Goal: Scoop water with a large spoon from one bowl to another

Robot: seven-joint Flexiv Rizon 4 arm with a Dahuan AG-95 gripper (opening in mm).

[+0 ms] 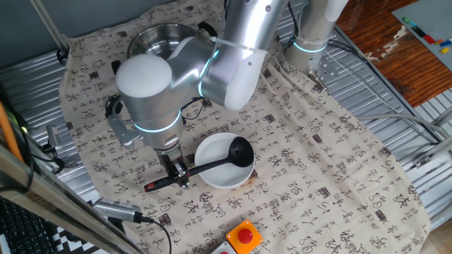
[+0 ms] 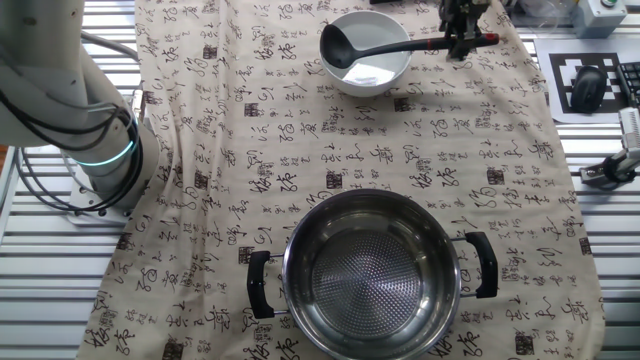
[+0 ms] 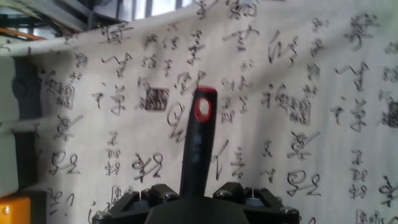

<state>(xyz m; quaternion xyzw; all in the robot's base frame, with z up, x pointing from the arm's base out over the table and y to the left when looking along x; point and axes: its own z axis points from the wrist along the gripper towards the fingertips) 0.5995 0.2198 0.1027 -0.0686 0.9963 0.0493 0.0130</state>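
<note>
My tool is clamped on the large spoon near its red end, the cup over the white bowl. A calligraphy-print cloth drapes the ribbed metal surface; the steel pot sits well apart.

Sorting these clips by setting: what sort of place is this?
Probably a robotics lab bench, not a kitchen: ribbed metal tabletop under a printed cloth, red emergency-stop button, printed marker tag.

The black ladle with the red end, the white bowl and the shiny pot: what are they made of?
The black ladle looks like matte plastic, dull with only soft highlights. The round white bowl seems glazed ceramic or plastic; I can't tell. The shiny two-handled pot looks like stainless steel, with mirror-like reflections.
</note>
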